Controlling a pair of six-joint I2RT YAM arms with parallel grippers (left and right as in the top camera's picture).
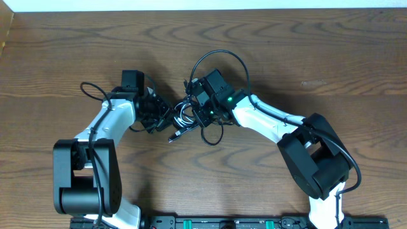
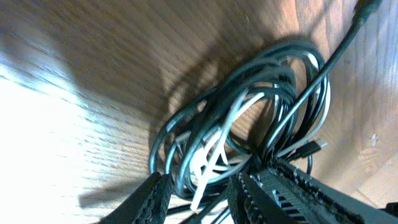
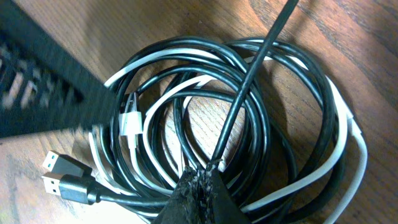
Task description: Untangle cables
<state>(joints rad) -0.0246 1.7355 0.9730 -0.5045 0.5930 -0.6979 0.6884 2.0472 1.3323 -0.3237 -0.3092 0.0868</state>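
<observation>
tangled coil of thin black and white cables [image 2: 231,112] lies on brown wood-grain table [image 2: 74,93]. left gripper [image 2: 199,196] nears its lower edge, jaws apart, nothing between fingers [image 2: 152,199] yet.

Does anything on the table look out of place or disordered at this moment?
Yes. The cables lie mid-table as one tangled coil, black and white loops threaded through each other. The right gripper is shut on one black strand, which runs straight across the coil.
</observation>
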